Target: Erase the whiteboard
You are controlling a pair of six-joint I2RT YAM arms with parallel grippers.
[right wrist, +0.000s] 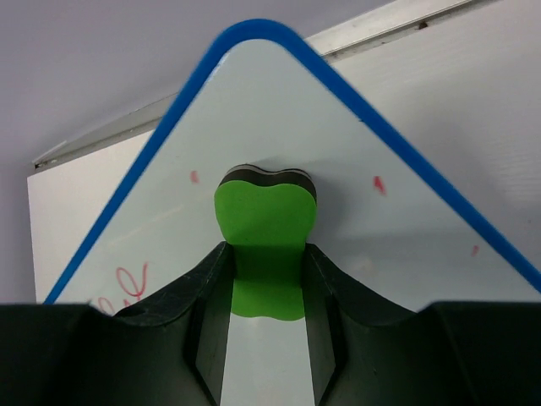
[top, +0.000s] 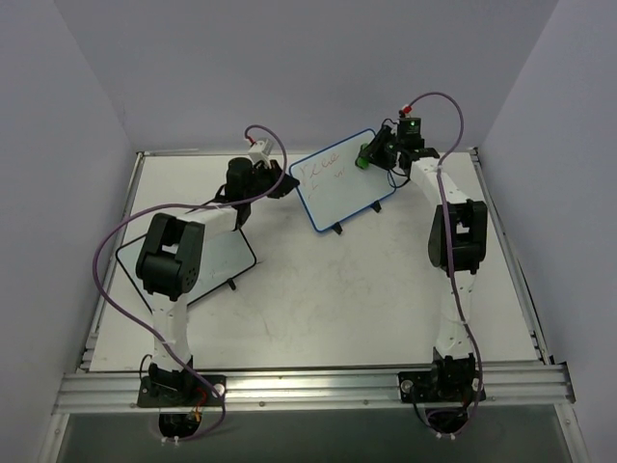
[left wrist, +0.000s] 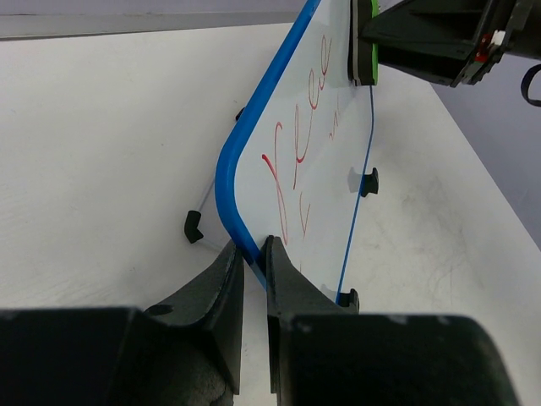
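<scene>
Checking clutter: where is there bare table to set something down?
Bare table lies between left arm and right arm, in front of the whiteboard. Crowded: the back, where the left gripper pinches its frame and the right gripper holds the green eraser on it; and the left, with the black-framed whiteboard.

The whiteboard [left wrist: 338, 220] has a smooth, glossy white face and a shiny blue plastic frame [left wrist: 226, 182]. The green eraser [right wrist: 266, 224] looks like matt foam over a dark felt layer. The jaws are matt black plastic, faintly grainy. The worktop [left wrist: 101, 152] is matt white and lightly textured, edged by a ribbed metal rail [top: 308, 386].
</scene>
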